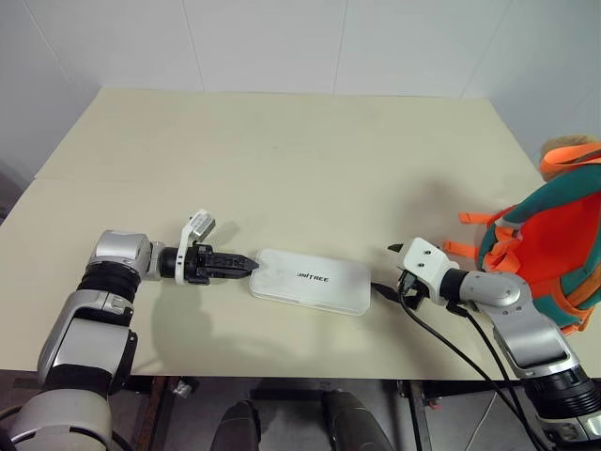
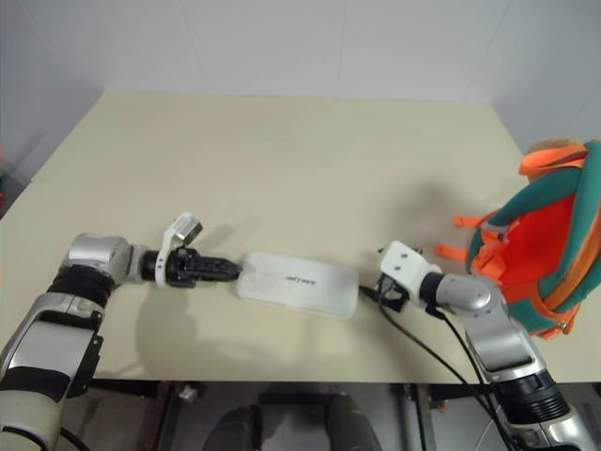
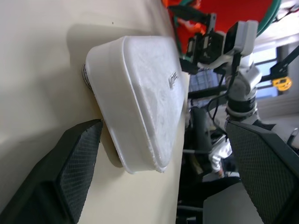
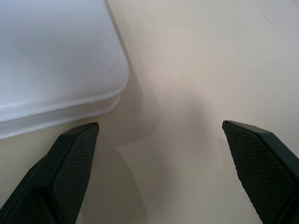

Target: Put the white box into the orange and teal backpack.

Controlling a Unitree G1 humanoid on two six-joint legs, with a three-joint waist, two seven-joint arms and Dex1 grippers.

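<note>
Lying flat near the front edge of the table (image 1: 282, 132), the white box (image 1: 311, 281) is flanked by both grippers, jaws apart: left gripper (image 1: 246, 265) at one end, right gripper (image 1: 387, 271) just beside the other. The orange and teal backpack (image 1: 549, 246) is seen behind the right arm.

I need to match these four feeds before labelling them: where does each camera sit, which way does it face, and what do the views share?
Left eye view: on the head, looking down over the table; both arms show.
Right eye view: beside it, same scene.
Left wrist view: looks between open fingers along the white box toward the right gripper and orange and teal backpack.
Right wrist view: open fingers, a box corner.
Shared: all show the box.
</note>
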